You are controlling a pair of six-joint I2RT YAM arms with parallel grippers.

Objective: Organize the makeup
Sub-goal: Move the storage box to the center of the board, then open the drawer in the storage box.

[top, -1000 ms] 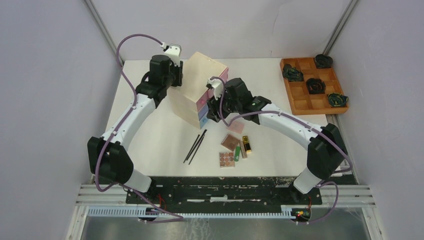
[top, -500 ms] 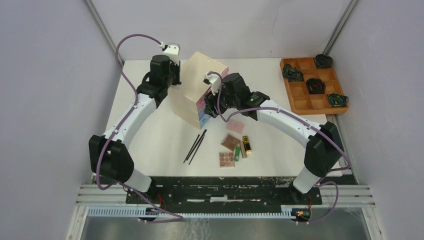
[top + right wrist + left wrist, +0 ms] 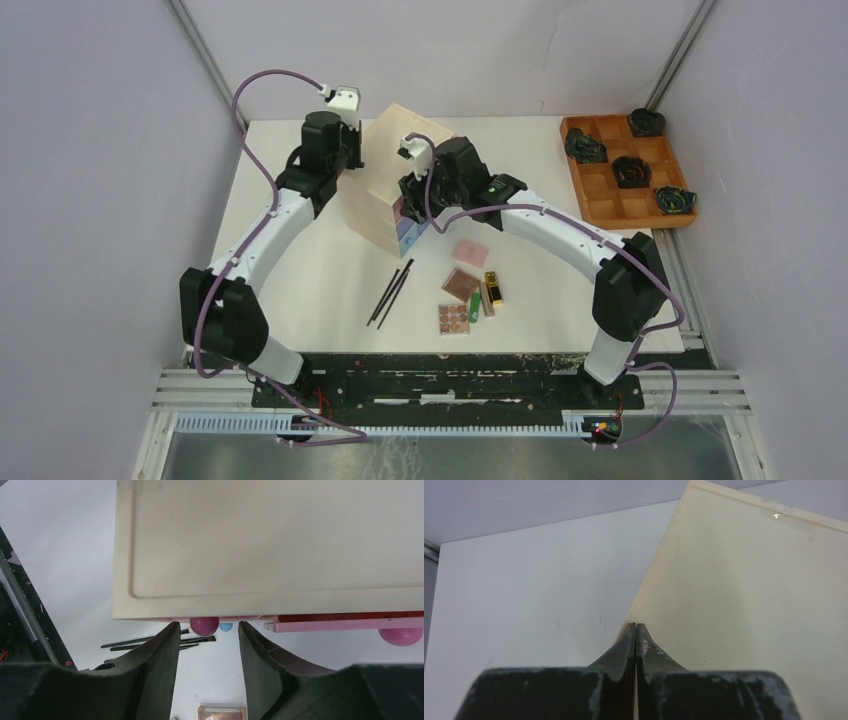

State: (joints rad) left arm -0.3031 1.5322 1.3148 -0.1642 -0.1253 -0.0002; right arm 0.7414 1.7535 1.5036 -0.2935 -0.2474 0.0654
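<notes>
Starting at left hand [image 3: 635, 630]: we see it clenched empty, tips beside the chest [image 3: 385, 175], at its 10 o'clock.
Right hand [image 3: 207, 630]: released, a pink knob [image 3: 204, 625] showing between its tips.
Makeup [image 3: 462, 284]: loose on the table [image 3: 300, 270], 5 o'clock of the chest.

White table [image 3: 320, 290], plain grey walls [image 3: 90, 150], metal rails [image 3: 720, 385] at near edge

No readable text.
Nothing legible on the pale chest [image 3: 383, 165], the brown palettes [image 3: 462, 285], the gold tube [image 3: 493, 288] or the green tube [image 3: 474, 306]; any print there is too small to make out in all three views.
</notes>
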